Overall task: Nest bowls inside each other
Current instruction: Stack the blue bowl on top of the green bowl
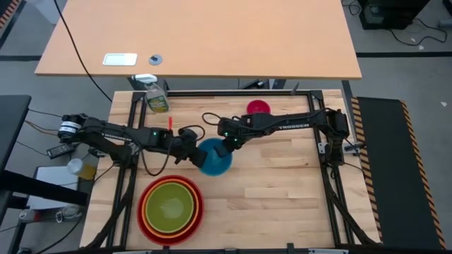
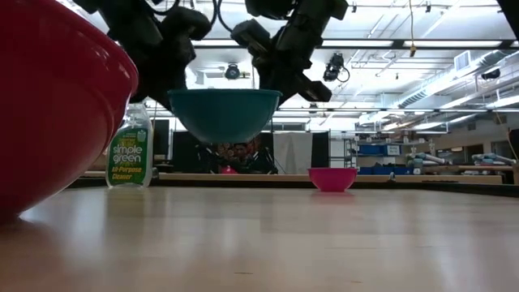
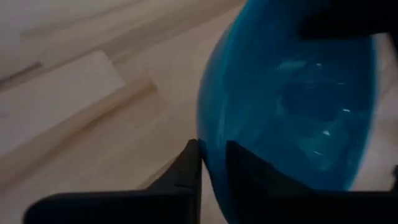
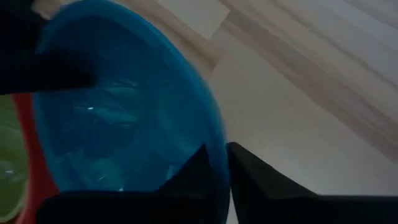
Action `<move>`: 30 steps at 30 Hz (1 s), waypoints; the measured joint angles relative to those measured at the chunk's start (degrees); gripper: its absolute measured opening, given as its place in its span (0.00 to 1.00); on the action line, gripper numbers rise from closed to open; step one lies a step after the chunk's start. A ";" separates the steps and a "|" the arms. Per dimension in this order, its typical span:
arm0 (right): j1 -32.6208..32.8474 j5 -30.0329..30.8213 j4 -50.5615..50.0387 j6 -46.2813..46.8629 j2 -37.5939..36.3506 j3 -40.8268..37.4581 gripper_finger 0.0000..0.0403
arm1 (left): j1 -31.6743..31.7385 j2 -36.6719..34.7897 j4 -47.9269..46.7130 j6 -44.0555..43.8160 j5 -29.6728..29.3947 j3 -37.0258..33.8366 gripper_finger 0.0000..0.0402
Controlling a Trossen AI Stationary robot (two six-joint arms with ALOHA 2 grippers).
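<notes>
A blue bowl (image 1: 214,156) hangs in the air above the middle of the table, level and upright in the low view (image 2: 223,113). My left gripper (image 1: 192,152) is at its left rim and my right gripper (image 1: 227,149) at its far right rim; both are shut on it. A red bowl (image 1: 150,224) near the front left holds an orange bowl (image 1: 147,192) and a yellow-green bowl (image 1: 169,206) nested inside. A small pink bowl (image 1: 258,107) rests on its base at the far side. My left gripper (image 3: 211,155) has the blue bowl's rim (image 3: 208,134) on the left side, one finger inside the bowl and one outside. The fingers slant down from the table's left. The bowl is lifted clear and upright. My right gripper (image 4: 216,155) straddles the bowl's rim (image 4: 219,134) on the opposite side, one finger inside and one outside the wall. It comes slanting down from the table's right. The bowl hangs level between the two grippers.
A spray bottle (image 1: 155,97) stands at the far left corner of the wooden table top (image 1: 282,190). The table's near right half is bare wood. The red bowl (image 2: 49,105) fills the left of the low view.
</notes>
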 joint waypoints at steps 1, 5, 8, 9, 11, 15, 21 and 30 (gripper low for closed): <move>0.04 -0.04 0.79 0.00 0.00 0.00 0.14 | 0.04 0.03 -0.51 0.01 0.00 -0.06 0.13; 0.09 -0.13 3.06 0.10 0.00 -0.02 0.23 | 0.68 0.09 -0.84 0.77 -0.26 -0.06 0.07; 0.08 -1.18 5.46 -0.42 0.00 0.02 0.31 | 0.79 0.01 0.59 1.29 0.06 0.12 0.05; 0.08 -1.80 6.34 -0.47 0.00 0.04 0.34 | 0.79 -0.11 1.17 1.69 0.24 0.16 0.05; -0.12 -2.67 7.83 -0.54 -0.07 0.04 0.40 | 0.74 -0.56 1.41 2.18 0.62 0.18 0.04; -0.82 -2.48 6.85 -0.83 -1.36 0.04 0.51 | 0.76 -1.08 0.58 2.35 0.91 0.27 0.04; -1.48 -1.68 5.27 -3.76 -5.67 0.04 0.63 | 0.62 -3.99 -0.80 2.19 0.49 0.29 0.04; -0.63 5.61 5.48 -6.95 -16.01 0.04 0.66 | -2.06 -12.57 -7.43 10.92 11.73 0.25 0.04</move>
